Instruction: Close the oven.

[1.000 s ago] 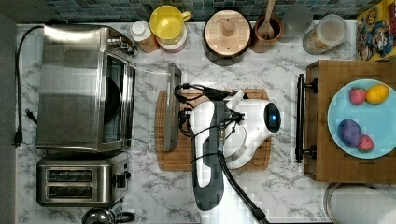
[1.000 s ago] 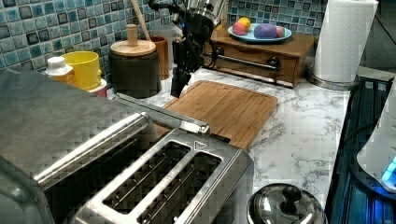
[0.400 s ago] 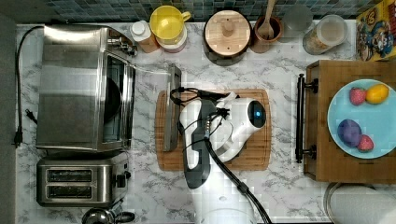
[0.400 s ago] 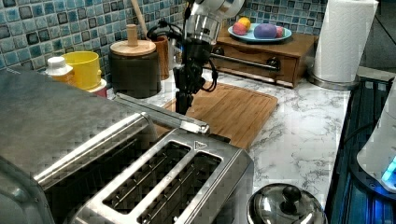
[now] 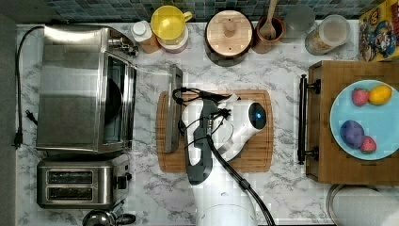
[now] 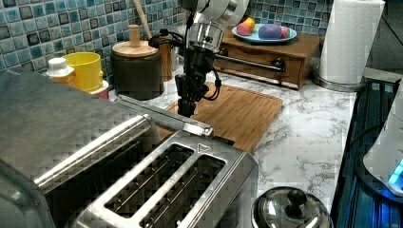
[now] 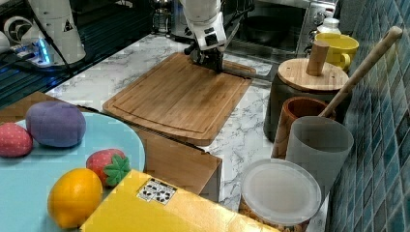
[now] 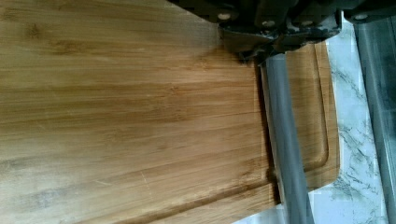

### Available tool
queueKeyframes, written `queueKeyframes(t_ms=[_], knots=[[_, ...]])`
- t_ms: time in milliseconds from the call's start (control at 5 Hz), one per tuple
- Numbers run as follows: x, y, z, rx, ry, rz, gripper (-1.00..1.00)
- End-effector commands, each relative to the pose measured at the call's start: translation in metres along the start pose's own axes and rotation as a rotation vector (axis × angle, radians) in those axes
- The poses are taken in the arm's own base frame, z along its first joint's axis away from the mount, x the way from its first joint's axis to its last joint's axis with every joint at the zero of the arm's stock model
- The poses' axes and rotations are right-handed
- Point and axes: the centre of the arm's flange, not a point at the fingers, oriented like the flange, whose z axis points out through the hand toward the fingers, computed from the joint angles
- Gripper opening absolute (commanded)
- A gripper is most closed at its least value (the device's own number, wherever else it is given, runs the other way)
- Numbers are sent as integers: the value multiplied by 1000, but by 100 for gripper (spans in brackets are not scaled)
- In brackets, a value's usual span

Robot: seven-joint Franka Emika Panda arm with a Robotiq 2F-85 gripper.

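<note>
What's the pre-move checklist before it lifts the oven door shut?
1. Door open: the oven has its door down, handle over the cutting board. ok.
2. Gripper at the handle: beside it in the left view. ok.
3. Contact under the handle: cannot tell.
4. Finger state: nearly closed.
5. Door swing path: nothing stands on the door in the top view. ok.
6. Toaster off the door's path. ok.

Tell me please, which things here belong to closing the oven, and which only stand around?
For the job:
oven, door open
door handle
gripper, beside the handle

Standing around:
toaster
cutting board
yellow cup
fruit plate
paper towel roll
</note>
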Motion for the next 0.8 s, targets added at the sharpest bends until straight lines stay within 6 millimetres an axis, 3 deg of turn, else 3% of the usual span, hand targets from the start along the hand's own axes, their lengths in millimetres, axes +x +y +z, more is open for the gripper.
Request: queueKeyframes(t_ms=[200,400,600,800], knots=[[31,-85,-83,183,126,-166,-100],[29,-98,-67,170,118,-190,-100],[32,-105,-21,139,54,-183,-100],[36,-110,12,161,-2,-172,-100]])
